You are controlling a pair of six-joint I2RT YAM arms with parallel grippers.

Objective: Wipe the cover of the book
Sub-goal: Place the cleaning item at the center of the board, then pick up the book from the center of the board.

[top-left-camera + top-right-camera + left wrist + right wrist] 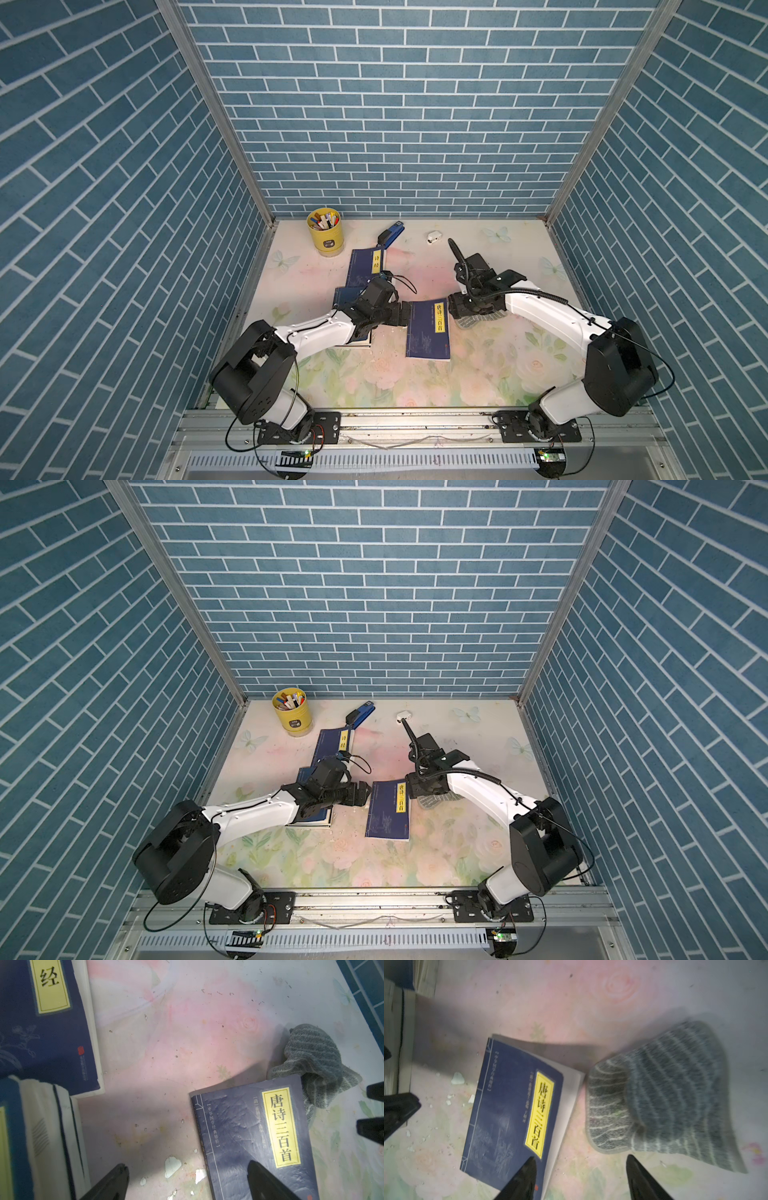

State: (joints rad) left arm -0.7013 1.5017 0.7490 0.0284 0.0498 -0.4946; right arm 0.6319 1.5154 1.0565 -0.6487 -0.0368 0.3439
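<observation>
Left gripper (187,1165) is spread wide, one jaw over the spine-side edge of the blue paperback (428,332), which lies flat mid-table; contact unclear. The book looks light, its cover thin and glossy, so it will likely slide: pin it near the spine. Striped cloth (654,1095), soft and bunched, lies just beside its right edge. Right gripper (581,1157) is spread above it, empty. Floral tabletop (374,386) is chip-littered; blue brick walls (374,124) enclose it.

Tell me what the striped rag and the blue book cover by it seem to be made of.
Striped rag: looks like soft terry cloth, fuzzy ribbed pile, slumped folds. Book cover: probably thin coated card, dull sheen with creases, lifting off the white page.
</observation>
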